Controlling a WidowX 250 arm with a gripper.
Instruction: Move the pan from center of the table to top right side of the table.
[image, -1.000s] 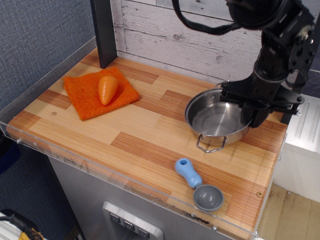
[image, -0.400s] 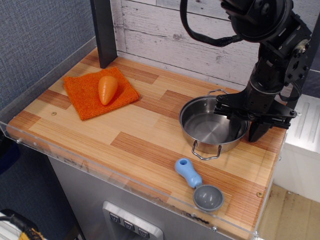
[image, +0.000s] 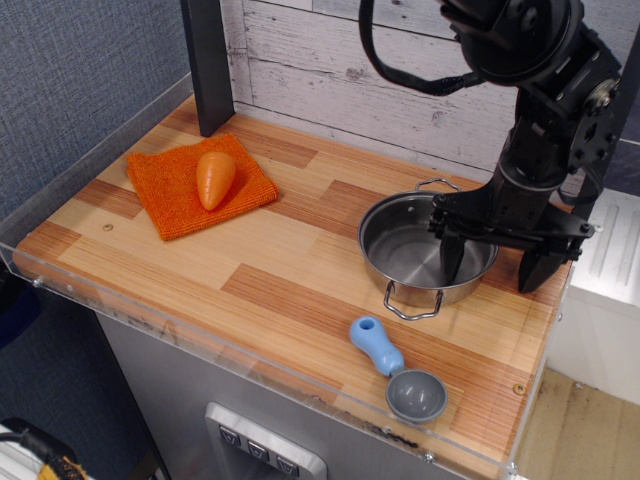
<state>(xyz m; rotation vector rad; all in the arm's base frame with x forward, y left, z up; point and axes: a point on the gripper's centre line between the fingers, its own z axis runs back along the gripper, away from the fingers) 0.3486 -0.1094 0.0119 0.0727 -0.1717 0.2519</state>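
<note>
The pan (image: 418, 253) is a round shiny steel pot with two wire loop handles. It sits on the striped wooden table (image: 250, 260) right of centre, toward the right edge. My gripper (image: 492, 268) is open at the pan's right rim. One finger (image: 450, 258) reaches down inside the pan. The other finger (image: 537, 272) is outside, to the right of the pan wall. The pan's right rim lies between them, not clamped.
An orange cloth (image: 200, 184) with an orange carrot (image: 215, 178) lies at the back left. A blue-handled grey scoop (image: 400, 372) lies near the front edge. A dark post (image: 208, 65) stands at the back. A clear acrylic rim (image: 180, 335) borders the table.
The pan slid a little left and toward the front, then stopped. My gripper's fingers have spread apart, letting go of the pan's right rim.
</note>
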